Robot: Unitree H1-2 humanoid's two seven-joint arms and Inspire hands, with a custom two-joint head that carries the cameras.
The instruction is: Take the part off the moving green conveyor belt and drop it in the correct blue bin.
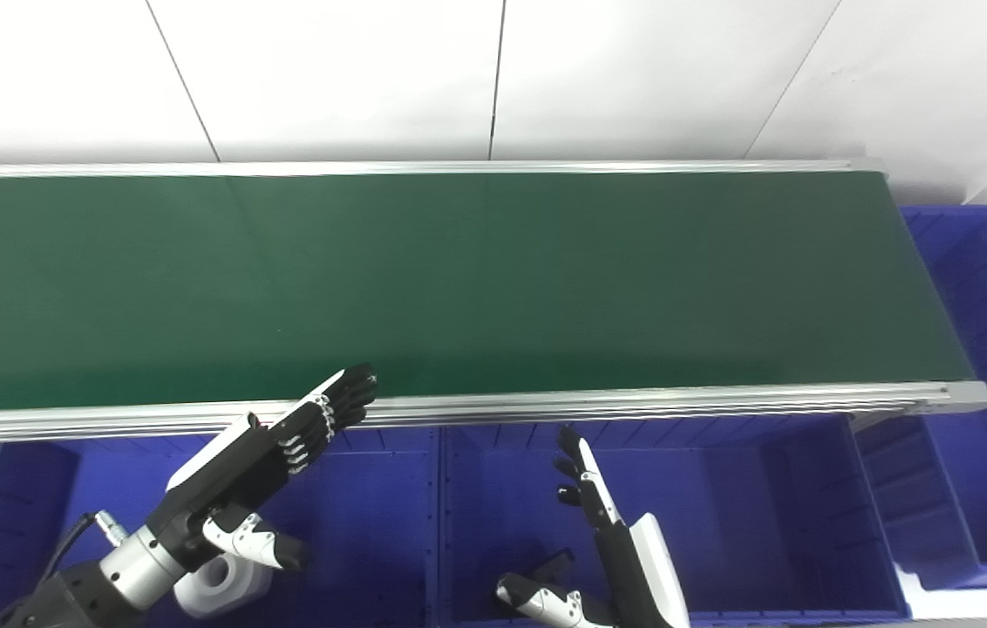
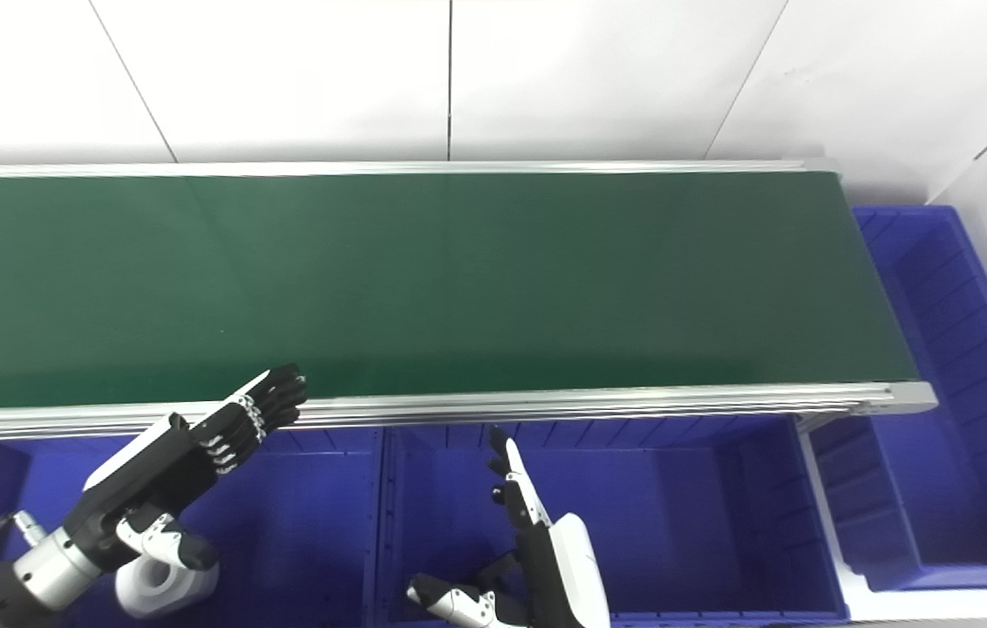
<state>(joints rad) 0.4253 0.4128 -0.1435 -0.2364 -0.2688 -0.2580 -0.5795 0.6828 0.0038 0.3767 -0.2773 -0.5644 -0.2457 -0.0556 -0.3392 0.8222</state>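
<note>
White wall panels back a bare green conveyor belt (image 1: 459, 279); no part shows on it. Both hands wait empty with fingers spread, left hand (image 1: 271, 458) over the left blue bin (image 1: 371, 523) holding a white part (image 1: 219, 589), right hand (image 1: 602, 515) over the middle bin (image 1: 720, 515). Best approach: hover low at the belt's near edge and time the grab.

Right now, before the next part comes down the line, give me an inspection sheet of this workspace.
Surface: green conveyor belt, bare; no part on it in view.
Job's things: white ring-shaped part lying in the left blue bin; small dark part in the middle blue bin; right blue bin beyond the belt end, nothing seen inside.
Clutter: nothing seen.
Hands: left robot hand open, fingertips at the belt's near rail; right robot hand open, over the middle bin.
Cables: thin cable at the left wrist.
Surroundings: white wall panels behind the belt.
</note>
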